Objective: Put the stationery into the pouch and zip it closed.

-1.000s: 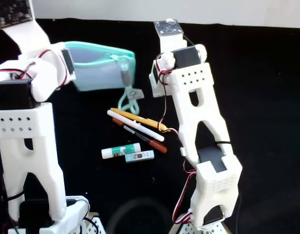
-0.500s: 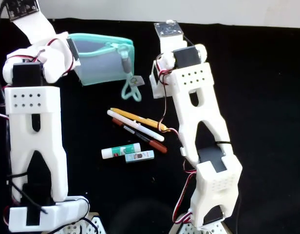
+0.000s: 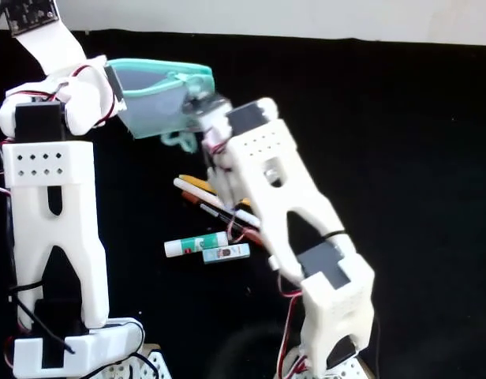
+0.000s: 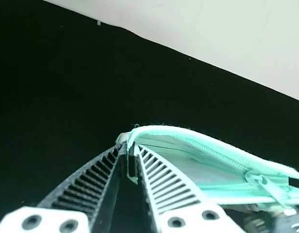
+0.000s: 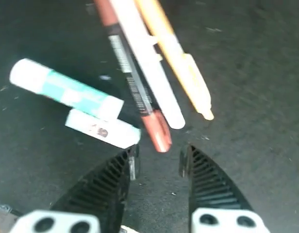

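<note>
Above the worktop (image 3: 401,158), off to the left arm's side, the pouch (image 3: 160,99) hangs in the air. The left end effector (image 4: 129,150) is clamped shut on one corner of it. That single-corner hold is the first weak spot: the fabric could creep out of the grip, or the free end could sag and swing, leaving the mouth facing the wrong way for loading. How far the zip is open I cannot tell.

The right end effector (image 5: 158,158) is parted and holds nothing. It sits low over the stationery, with the tip of the brown pen (image 5: 154,127) just ahead of its gap. The brown pen lies against the white pen (image 5: 152,68), with the yellow pen (image 5: 177,60) close beside. A close here could catch two at once or only nudge them askew. A pen pinched by its very tip would likely pivot and droop. The glue stick (image 5: 67,90) and the small eraser (image 5: 102,128) lie touching each other — a careless sweep could set the round stick rolling.

In the high view the right arm's wrist overlaps the pouch's hanging end and its zip loop (image 3: 180,140) — a snag there could tug the pouch loose.
</note>
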